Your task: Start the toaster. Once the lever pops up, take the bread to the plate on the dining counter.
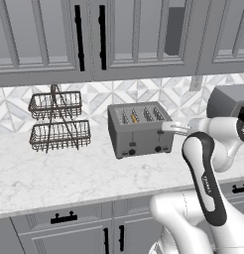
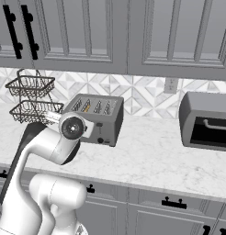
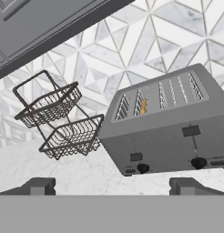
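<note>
The grey four-slot toaster (image 1: 140,135) (image 2: 100,120) (image 3: 170,129) stands on the marble wall counter (image 1: 69,173) against the patterned tiles. An orange-brown bread slice (image 1: 134,118) (image 2: 87,108) (image 3: 142,105) sits in its second slot from the left. In the hand view the left lever (image 3: 135,157) sits low near its knob, while the right lever (image 3: 191,131) sits high. My gripper (image 3: 114,186) is open and empty, a short way in front of the toaster and aimed at its front. The plate and the dining counter are out of view.
A two-tier wire basket rack (image 1: 58,121) (image 2: 30,98) (image 3: 63,120) stands left of the toaster. A larger grey microwave-like box (image 1: 228,101) (image 2: 207,121) stands to the right. Upper cabinets (image 1: 119,39) hang low over the counter.
</note>
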Controlling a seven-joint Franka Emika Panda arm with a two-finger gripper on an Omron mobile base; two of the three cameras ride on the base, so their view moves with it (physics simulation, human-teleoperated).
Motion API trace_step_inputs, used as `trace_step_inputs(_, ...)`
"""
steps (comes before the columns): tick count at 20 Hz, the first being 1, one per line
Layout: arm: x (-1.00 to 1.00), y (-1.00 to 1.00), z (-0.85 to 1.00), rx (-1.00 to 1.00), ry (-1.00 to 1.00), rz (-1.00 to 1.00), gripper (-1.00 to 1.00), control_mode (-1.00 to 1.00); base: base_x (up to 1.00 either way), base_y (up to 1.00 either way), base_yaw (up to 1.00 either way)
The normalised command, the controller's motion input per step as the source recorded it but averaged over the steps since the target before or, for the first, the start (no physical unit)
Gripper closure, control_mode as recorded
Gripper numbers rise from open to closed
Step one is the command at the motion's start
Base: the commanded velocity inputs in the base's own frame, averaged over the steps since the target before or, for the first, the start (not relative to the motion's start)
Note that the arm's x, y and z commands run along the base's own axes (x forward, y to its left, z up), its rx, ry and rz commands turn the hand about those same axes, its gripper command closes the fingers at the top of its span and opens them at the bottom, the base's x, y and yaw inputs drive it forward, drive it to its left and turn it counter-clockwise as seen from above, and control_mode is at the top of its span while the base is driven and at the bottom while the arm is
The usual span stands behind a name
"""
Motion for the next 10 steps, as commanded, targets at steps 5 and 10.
trace_step_inputs(5,0.00,0.00,0.00,0.00,0.00,0.00,-1.00,-1.00,0.00,0.00,0.00)
trace_step_inputs(10,0.00,0.00,0.00,0.00,0.00,0.00,-1.00,-1.00,0.00,0.00,0.00)
